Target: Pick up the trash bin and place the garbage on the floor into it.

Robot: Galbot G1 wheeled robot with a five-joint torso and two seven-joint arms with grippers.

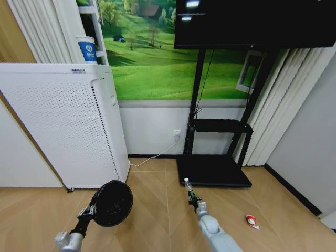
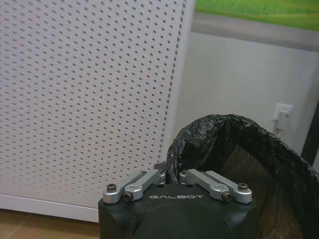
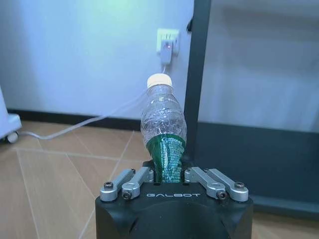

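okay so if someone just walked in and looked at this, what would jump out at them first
Probably the two loaded arms: the left gripper holds the black mesh trash bin by its bag-lined rim, off the floor beside the white perforated appliance. The right gripper is shut on a clear bottle with a green label, cap pointing away. A red-and-white wrapper lies on the planks to the right.

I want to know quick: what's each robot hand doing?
Left gripper: shut on the trash bin rim.
Right gripper: shut on the bottle.
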